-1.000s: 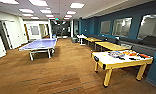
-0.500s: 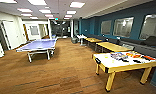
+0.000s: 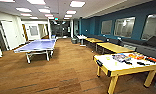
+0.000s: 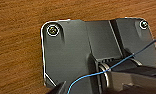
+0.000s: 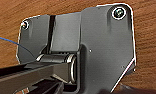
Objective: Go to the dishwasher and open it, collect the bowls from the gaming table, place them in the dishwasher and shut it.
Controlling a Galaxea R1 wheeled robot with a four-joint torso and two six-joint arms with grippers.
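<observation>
From the wrist cameras I cannot tell whether either claw is wide or narrow; both look down past the robot's own dark plate at wood-grain floor (image 4: 16,50), and nothing of the task sits under them, so I judge neither claw is carrying a bowl. Looking outward through the head camera, I am in a long games room with a blue wall and windows to my right. The nearest thing is a yellow-legged counter (image 3: 124,66) at lower right with a pale top and a scatter of coloured items on it, too blurred for me to name; I cannot make out a green field or rods, so I cannot say it is the gaming table, and I cannot pick out bowls on it. Beyond it stand two more yellow-topped counters (image 3: 114,47) along the same wall. To my left a blue table-tennis table (image 3: 37,46) sits mid-room, with open floor running between it and the counters toward the far doorway. I see no dishwasher from here, so where it stands, and whether it is open, I cannot tell. As I judge it, the collecting, loading and closing remain to be done.
</observation>
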